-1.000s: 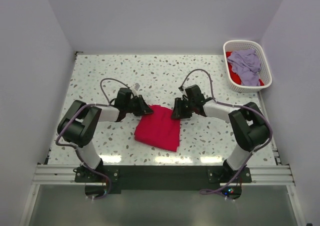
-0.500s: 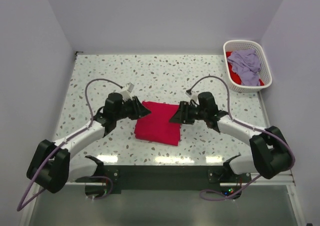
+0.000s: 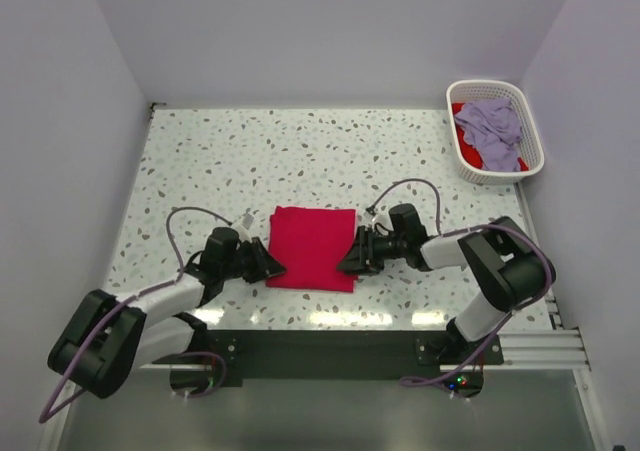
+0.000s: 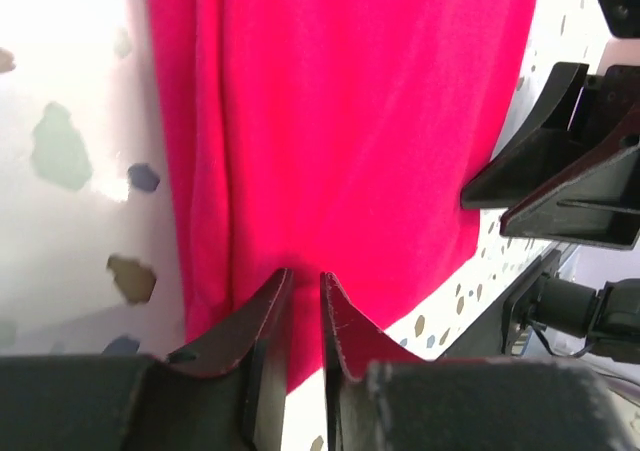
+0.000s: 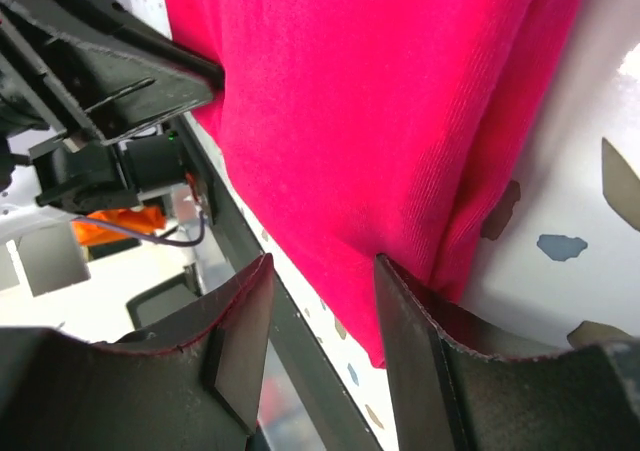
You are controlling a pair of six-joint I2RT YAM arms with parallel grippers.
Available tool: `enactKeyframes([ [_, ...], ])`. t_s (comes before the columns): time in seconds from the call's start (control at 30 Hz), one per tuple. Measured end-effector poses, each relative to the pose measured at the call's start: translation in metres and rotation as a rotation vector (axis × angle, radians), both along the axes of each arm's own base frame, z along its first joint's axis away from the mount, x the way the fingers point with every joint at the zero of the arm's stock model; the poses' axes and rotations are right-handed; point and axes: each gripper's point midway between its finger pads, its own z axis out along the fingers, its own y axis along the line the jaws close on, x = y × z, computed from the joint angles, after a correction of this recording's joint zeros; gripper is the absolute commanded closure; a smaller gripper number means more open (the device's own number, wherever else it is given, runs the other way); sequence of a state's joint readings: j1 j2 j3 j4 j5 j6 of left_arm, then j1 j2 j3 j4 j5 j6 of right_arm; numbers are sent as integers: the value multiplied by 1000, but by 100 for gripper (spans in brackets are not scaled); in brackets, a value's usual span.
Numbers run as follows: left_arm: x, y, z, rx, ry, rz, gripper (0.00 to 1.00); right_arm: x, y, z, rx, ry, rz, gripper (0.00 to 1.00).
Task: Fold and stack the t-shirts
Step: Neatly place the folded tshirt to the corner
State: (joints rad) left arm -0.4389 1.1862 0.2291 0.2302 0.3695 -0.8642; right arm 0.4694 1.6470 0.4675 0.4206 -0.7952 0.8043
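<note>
Left arm (image 3: 150,306): lies low along the near left part of the table (image 3: 300,151), reaching toward the middle.
Left gripper (image 3: 268,267): at the near left corner of the folded red t-shirt (image 3: 312,246). In the left wrist view its fingers (image 4: 262,306) stand almost together over the cloth edge, with only a thin slit of red between them. Whether a fold is pinched there cannot be told.
Folded red t-shirt: lies flat on the speckled table as a neat rectangle, midway between the two grippers and close to the near edge.
Right gripper (image 3: 348,261): at the near right corner of the same t-shirt. In the right wrist view its fingers (image 5: 240,346) stand clearly apart, released, straddling the cloth corner. One finger meets the red edge and the other is clear of it.
Right arm (image 3: 500,271): bent sharply at the elbow, forearm pointing left toward the t-shirt.
Basket (image 3: 497,178): white and slotted, in the far right corner, well apart from both grippers.
Lavender t-shirt (image 3: 490,121): crumpled inside the basket, on top.
Red garment (image 3: 493,157): bunched under the lavender one, in the same basket.
</note>
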Motion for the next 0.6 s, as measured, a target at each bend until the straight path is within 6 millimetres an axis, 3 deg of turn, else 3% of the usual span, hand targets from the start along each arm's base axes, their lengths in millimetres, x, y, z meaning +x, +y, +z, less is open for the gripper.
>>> enactKeyframes([
  [0.17,-5,11,15,-22,-43,57,61,6,-6,11,-64,-51,-7,44],
  [0.3,-4,19,33,-4,-84,93,55,12,-2,42,-36,-127,-21,40],
  [0.4,4,24,50,13,-129,119,55,4,30,69,45,-166,25,38],
  [0.5,8,27,56,26,-143,135,55,-17,75,87,133,-189,128,38],
  [0.6,4,30,52,41,-125,141,55,-36,116,83,185,-177,217,38],
])
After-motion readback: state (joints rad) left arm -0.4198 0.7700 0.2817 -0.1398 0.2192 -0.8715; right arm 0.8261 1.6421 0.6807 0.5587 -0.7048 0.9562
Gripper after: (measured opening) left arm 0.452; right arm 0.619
